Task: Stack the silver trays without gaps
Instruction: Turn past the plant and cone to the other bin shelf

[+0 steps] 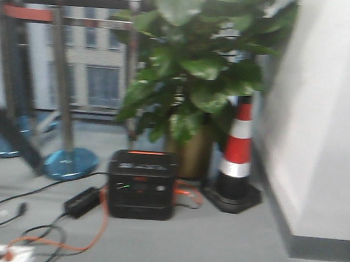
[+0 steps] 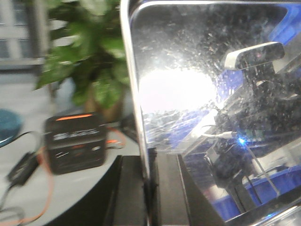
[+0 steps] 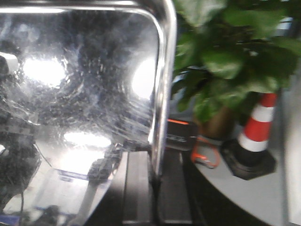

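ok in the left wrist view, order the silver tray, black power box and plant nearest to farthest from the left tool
1. silver tray: rim clamped in the left tool
2. black power box: on the floor, lower left
3. plant: behind the box, upper left

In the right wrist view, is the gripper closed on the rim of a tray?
Yes, the right gripper has one finger on each side of the rim of the tray, pinching it.
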